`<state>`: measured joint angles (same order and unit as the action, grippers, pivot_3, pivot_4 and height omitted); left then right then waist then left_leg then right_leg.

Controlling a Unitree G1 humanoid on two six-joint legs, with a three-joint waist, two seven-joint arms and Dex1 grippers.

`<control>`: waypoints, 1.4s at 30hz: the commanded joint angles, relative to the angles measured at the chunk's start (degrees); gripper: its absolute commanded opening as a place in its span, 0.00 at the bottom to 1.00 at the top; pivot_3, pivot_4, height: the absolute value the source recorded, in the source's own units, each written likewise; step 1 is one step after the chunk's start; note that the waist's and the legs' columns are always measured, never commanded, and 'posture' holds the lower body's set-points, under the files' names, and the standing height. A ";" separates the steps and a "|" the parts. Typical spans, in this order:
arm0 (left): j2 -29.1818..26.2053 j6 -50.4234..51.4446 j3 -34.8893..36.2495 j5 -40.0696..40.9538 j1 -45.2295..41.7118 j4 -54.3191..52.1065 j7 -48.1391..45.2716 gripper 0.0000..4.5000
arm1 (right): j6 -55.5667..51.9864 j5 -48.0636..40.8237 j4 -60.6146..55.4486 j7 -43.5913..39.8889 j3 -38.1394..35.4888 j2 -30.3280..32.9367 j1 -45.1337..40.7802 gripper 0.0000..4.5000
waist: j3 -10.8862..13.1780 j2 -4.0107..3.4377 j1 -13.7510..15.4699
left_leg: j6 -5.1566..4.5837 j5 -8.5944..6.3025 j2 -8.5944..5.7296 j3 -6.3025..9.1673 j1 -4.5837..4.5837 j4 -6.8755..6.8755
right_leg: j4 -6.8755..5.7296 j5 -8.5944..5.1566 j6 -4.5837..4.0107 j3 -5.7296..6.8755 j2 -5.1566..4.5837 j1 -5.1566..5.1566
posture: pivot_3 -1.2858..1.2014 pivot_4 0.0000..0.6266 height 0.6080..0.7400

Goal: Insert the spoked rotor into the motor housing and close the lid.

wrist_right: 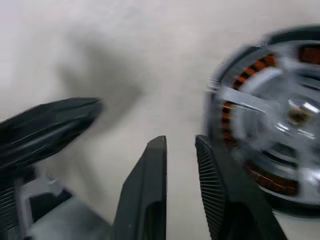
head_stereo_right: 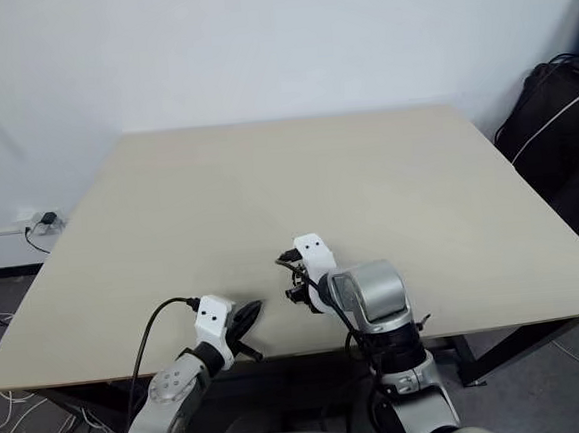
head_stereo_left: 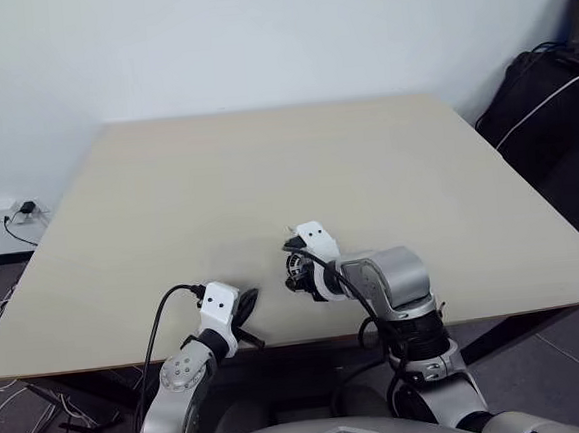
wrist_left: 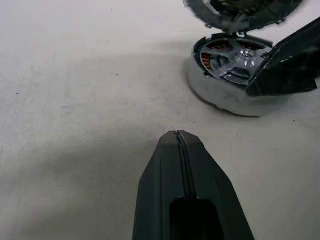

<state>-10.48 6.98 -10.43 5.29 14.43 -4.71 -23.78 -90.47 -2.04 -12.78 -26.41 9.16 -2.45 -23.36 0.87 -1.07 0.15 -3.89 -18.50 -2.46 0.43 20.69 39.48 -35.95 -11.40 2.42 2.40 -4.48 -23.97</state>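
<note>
Presently: spoked rotor (wrist_right: 280, 120) is sitting inside motor housing (wrist_left: 225, 97) near table (head_stereo_left: 266, 178) front edge; right gripper (wrist_right: 180, 145) is hovering beside it, slightly parted, empty; left gripper (wrist_left: 177, 137) is resting clenched. Lid placement should be centred, level.

We see the table (head_stereo_left: 266, 178) filling the frame's middle. On it, low and centre, the motor housing (wrist_left: 227, 75) sits with the spoked rotor (wrist_right: 280, 125) inside, right gripper (wrist_right: 180, 150) beside it. The left gripper (head_stereo_left: 245, 308) lies lower left, near the table's front edge.

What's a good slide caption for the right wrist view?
Right gripper, fingers slightly apart and empty, beside the motor housing with the spoked rotor seated inside.
</note>
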 commanded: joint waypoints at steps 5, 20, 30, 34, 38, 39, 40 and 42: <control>0.01 -0.17 0.18 0.61 -0.79 -2.77 -0.02 0.00 | 1.83 -6.50 -5.00 -0.15 0.53 2.36 -2.78 0.20 | 0.00 0.00 0.02 | -0.01 -0.01 0.00 0.00 0.00 0.00 | 0.01 0.00 0.00 0.01 -0.02 0.01 | 0.52 0.00 1.00; 0.31 0.13 0.07 0.64 -1.10 -2.68 0.32 0.00 | 37.83 -0.21 -7.17 -19.61 33.59 39.86 -7.80 0.83 | 0.30 0.41 0.12 | -0.15 0.00 0.05 -0.03 -0.08 0.06 | 0.12 -0.09 -0.05 0.10 -0.02 0.20 | 0.52 0.00 1.00; 0.47 0.11 0.08 0.69 -0.89 -2.86 0.83 0.00 | 48.23 6.82 -1.37 -23.54 35.65 40.85 -8.64 0.83 | 0.35 0.50 1.53 | -0.17 -0.02 0.04 -0.03 -0.05 0.09 | 0.16 -0.05 -0.01 0.07 -0.20 0.17 | 0.52 0.00 1.00; 0.59 0.03 0.04 0.71 -0.86 -2.96 1.09 0.00 | 51.04 10.09 0.94 -24.78 36.10 40.91 -8.33 0.83 | 0.35 0.50 1.66 | -0.16 -0.02 0.05 -0.03 -0.05 0.10 | 0.16 -0.06 -0.03 0.07 -0.22 0.17 | 0.52 0.00 1.00; 0.69 -0.12 0.08 0.77 -0.54 -3.13 1.40 0.00 | 52.34 11.84 2.14 -26.78 36.02 41.45 -7.83 0.83 | 0.35 0.50 1.74 | -0.16 -0.02 0.04 -0.03 -0.05 0.10 | 0.16 -0.06 -0.03 0.07 -0.22 0.17 | 0.52 0.00 1.00; 0.72 -0.13 0.08 0.76 -0.51 -3.14 1.48 0.00 | 52.66 12.20 2.35 -27.25 35.95 41.54 -7.66 0.83 | 0.34 0.50 1.77 | -0.16 -0.02 0.04 -0.03 -0.04 0.10 | 0.16 -0.06 -0.04 0.07 -0.22 0.17 | 0.52 0.00 1.00; 0.77 -0.15 0.06 0.75 -0.49 -3.14 1.54 0.00 | 52.88 12.59 2.60 -27.58 35.93 41.62 -7.48 0.83 | 0.35 0.50 1.81 | -0.16 -0.02 0.04 -0.03 -0.04 0.10 | 0.16 -0.06 -0.04 0.07 -0.22 0.17 | 0.52 0.00 1.00; 0.84 -0.19 0.06 0.73 -0.47 -3.14 1.62 0.00 | 53.35 13.42 3.16 -28.14 35.94 41.65 -7.09 0.83 | 0.35 0.50 1.92 | -0.16 -0.02 0.04 -0.03 -0.05 0.10 | 0.16 -0.06 -0.04 0.07 -0.22 0.17 | 0.52 0.00 1.00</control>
<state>-10.05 7.37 -10.55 5.45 14.40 -4.77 -22.47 -38.19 10.36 -9.31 -53.94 46.10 38.86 -30.14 1.22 -0.57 2.07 -4.04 -18.52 -2.42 0.40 20.64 39.58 -35.79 -11.46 2.38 2.47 -4.70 -23.80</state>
